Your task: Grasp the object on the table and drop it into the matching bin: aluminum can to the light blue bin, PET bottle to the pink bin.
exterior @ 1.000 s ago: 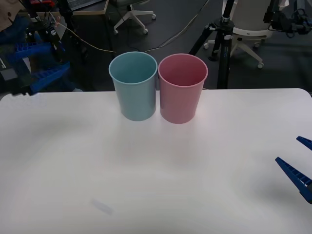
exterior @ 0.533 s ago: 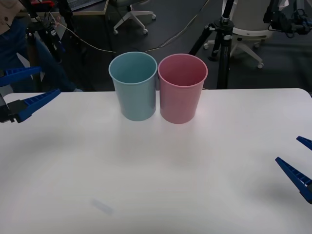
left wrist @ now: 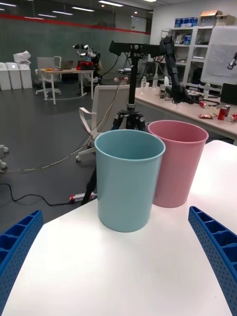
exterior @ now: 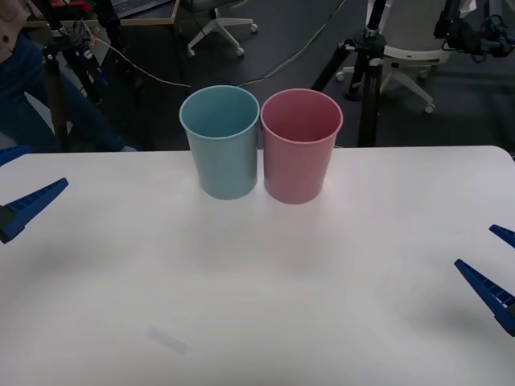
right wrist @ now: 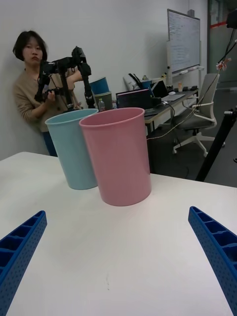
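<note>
Left gripper: at the table's left edge, over the tabletop, its blue ribbed fingers spread wide with nothing between them. In its own wrist view the gripper looks straight at the two bins, which stand ahead of the open jaws and well apart from the fingertips.

Right gripper: at the table's right edge, well above the tabletop, its blue ribbed fingers also spread wide and holding nothing. In its wrist view the gripper faces the bins from the other side; bare tabletop lies between the jaws.

Tall light blue plastic cup-shaped bin: upright on the far middle of the table, tapering downward, rolled rim at the top. It is the bin nearer the left gripper's jaws and the farther one from the right gripper's jaws.

Tall pink plastic cup-shaped bin: upright just beside the light blue bin, the two rims touching or nearly so. It is the bin nearer the right gripper's jaws and stands behind the blue one as seen from the left gripper.

Wide plain white tabletop with rounded corners: carries both bins; the stretch between the two grippers is flat white surface.

Small clear bottle with black cap: I cannot tell where it is; neither pair of jaws holds it.
</note>
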